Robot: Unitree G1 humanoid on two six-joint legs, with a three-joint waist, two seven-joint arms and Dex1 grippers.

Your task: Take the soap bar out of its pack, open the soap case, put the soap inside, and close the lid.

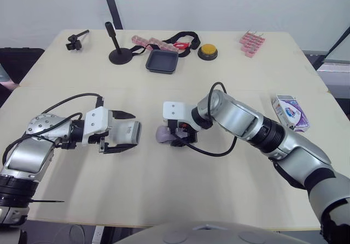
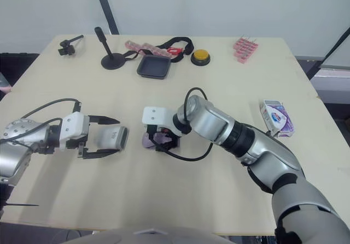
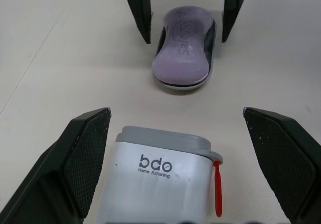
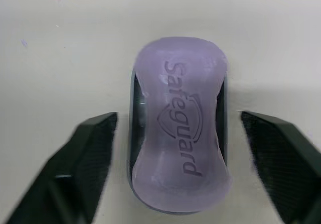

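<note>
- The purple soap bar (image 4: 178, 138), stamped "Safeguard", lies unwrapped on a shallow dark tray (image 4: 132, 123) near the middle of the pale surface (image 1: 164, 189). The tray's rim shows along both long sides of the soap bar.
- The right jaws are spread wide and straddle the soap bar, with one black finger (image 4: 85, 153) on each side. Bare surface shows between each finger and the soap bar, and the jaws hold nothing.
- The soap case (image 3: 160, 184) is white with a grey band at one end, a "bdo" mark and a red tab (image 3: 217, 189). It lies on the surface near the soap bar, on the robot's left of it. I cannot tell whether its lid is shut.
- The left jaws are also wide apart, with a finger (image 3: 85, 158) on either side of the soap case and a gap on both sides. They grip nothing and point toward the soap bar.
- The pack (image 1: 290, 111), a white and purple carton, lies well apart from the soap bar on the robot's right of it.
- Beyond the soap bar, toward the far edge of the surface, stand a black square dish (image 1: 162, 61), a yellow button (image 1: 208, 51), a black stand (image 1: 119, 52) and some pink pieces (image 1: 251, 41).
</note>
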